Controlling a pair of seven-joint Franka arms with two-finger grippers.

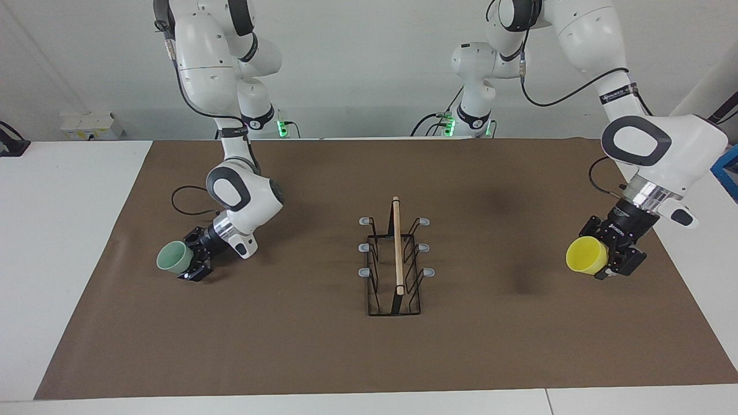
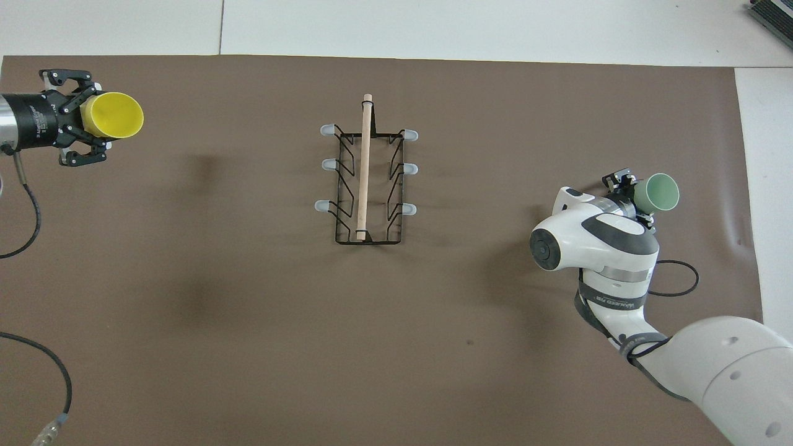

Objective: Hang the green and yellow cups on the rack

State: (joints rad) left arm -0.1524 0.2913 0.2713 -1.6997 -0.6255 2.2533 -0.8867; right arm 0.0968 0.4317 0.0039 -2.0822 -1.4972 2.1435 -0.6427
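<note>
The yellow cup [image 1: 587,255] hangs on its side in the air over the mat at the left arm's end, with my left gripper [image 1: 604,259] shut on its base. From overhead the yellow cup [image 2: 113,115] points its mouth toward the rack, with the left gripper [image 2: 79,118] around it. The pale green cup [image 1: 174,256] lies tilted low at the mat at the right arm's end, and my right gripper [image 1: 194,260] is shut on its base. From overhead the green cup [image 2: 661,192] shows past the right gripper [image 2: 637,197]. The black wire rack [image 1: 395,262] [image 2: 367,179] stands mid-mat with nothing on its prongs.
A brown mat [image 1: 288,346] covers most of the white table [image 1: 57,230]. A black cable [image 2: 675,279] loops on the mat beside the right arm. Another cable [image 2: 25,204] trails from the left arm.
</note>
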